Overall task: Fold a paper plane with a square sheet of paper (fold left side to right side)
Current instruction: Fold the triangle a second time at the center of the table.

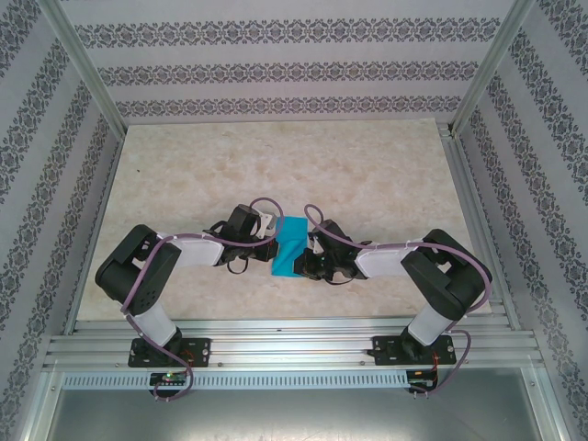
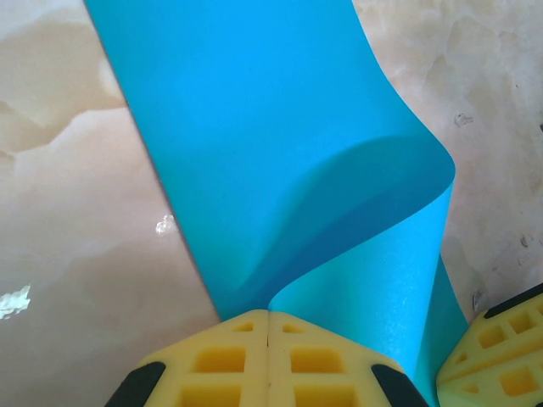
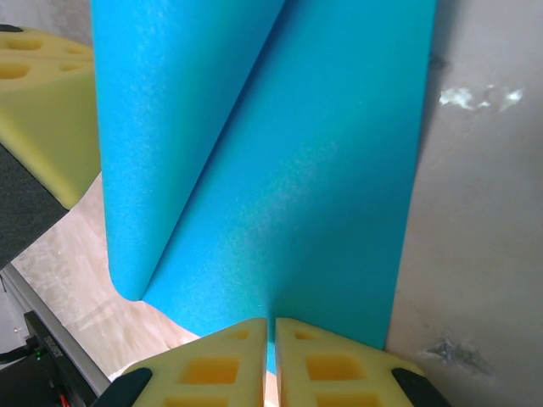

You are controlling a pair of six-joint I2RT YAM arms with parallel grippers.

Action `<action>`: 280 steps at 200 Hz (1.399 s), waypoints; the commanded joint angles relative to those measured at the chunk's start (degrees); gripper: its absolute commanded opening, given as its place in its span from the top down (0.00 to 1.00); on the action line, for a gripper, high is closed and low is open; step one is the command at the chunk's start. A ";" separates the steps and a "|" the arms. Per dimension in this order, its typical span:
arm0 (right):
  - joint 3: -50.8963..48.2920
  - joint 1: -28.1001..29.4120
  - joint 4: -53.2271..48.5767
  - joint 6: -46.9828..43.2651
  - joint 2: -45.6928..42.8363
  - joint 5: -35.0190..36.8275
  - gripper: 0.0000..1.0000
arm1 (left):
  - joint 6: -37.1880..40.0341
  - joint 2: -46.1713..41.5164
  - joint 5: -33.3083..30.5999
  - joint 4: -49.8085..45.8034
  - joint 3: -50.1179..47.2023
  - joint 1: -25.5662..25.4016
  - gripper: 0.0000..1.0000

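the square sheet of paper (image 2: 254,127) looks thin and floppy, bowing into a loop, so i reckon edges are my only hold. my left gripper (image 2: 268,317) and right gripper (image 3: 272,324) are both clamped on its edge.

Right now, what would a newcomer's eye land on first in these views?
The cyan-blue square sheet of paper at the middle of the marbled table is the one bright thing, bent over itself in a soft, uncreased curl. The left gripper and the right gripper meet at it from either side, each pinched shut on the paper.
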 commanded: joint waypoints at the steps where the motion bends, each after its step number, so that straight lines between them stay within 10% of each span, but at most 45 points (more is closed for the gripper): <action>1: 0.04 0.56 -3.88 -1.59 1.68 2.11 0.88 | 0.66 -0.69 -0.46 -0.12 1.14 0.35 1.00; 105: 4.50 -0.82 -4.20 -2.25 -6.79 1.31 0.86 | 0.94 1.25 1.17 1.30 0.15 0.23 1.00; 280: 10.86 -1.16 0.70 -1.00 6.09 3.77 0.86 | 0.72 1.42 1.06 1.56 0.32 -0.47 1.00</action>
